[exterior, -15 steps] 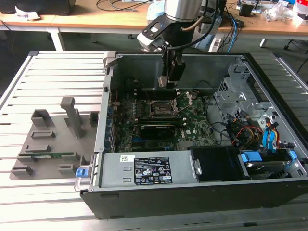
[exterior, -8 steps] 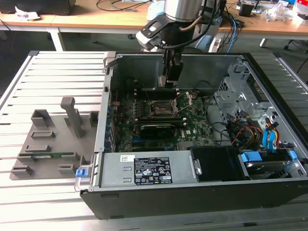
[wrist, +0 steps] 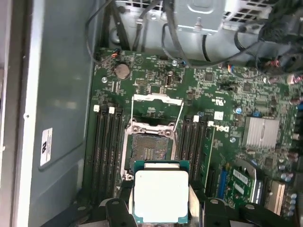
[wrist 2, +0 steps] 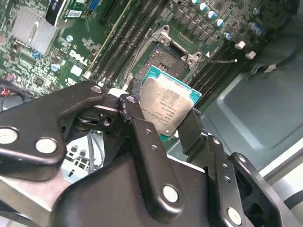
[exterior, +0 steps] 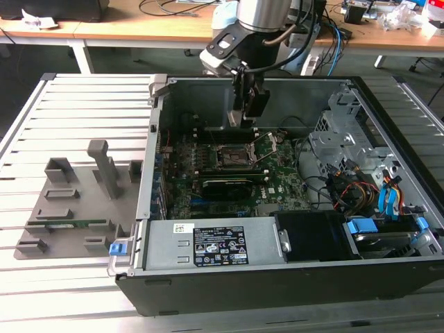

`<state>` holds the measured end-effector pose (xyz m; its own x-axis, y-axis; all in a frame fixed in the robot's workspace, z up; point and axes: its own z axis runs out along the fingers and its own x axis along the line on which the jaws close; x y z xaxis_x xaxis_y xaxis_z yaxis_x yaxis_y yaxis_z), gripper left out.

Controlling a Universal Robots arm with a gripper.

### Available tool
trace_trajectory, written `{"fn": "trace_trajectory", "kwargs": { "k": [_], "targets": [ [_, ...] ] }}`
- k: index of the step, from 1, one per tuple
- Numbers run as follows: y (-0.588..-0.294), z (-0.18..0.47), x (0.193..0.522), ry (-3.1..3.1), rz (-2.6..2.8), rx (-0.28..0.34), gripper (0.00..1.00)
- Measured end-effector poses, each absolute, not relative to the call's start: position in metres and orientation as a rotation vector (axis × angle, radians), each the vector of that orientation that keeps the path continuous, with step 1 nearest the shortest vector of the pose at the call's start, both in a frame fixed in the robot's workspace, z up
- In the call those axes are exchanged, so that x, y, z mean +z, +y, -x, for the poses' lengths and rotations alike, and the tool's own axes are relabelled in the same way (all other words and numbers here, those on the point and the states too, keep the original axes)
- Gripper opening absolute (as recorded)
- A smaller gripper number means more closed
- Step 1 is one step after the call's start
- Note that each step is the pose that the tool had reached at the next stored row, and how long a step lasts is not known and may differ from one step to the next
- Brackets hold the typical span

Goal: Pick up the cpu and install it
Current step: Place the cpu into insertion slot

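An open computer case (exterior: 149,194) lies on a slatted surface (exterior: 83,97), its green motherboard (exterior: 281,182) facing up. Above the empty processor socket (exterior: 233,157) hangs the robot's black hand (exterior: 244,116), clamped on opposite edges of the cpu (wrist: 161,196), silver top showing. The chip is in the air near the socket, unseated. Installing is under way and likely calls for squaring the chip over the socket.
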<state>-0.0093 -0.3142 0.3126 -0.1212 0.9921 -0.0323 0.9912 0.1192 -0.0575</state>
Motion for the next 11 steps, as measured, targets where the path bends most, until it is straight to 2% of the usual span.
{"fn": "trace_trajectory", "kwargs": {
  "k": [11],
  "targets": [
    [-0.314, 0.009, 0.300, -2.327, 2.087, 0.101, 0.55]
  ]
}}
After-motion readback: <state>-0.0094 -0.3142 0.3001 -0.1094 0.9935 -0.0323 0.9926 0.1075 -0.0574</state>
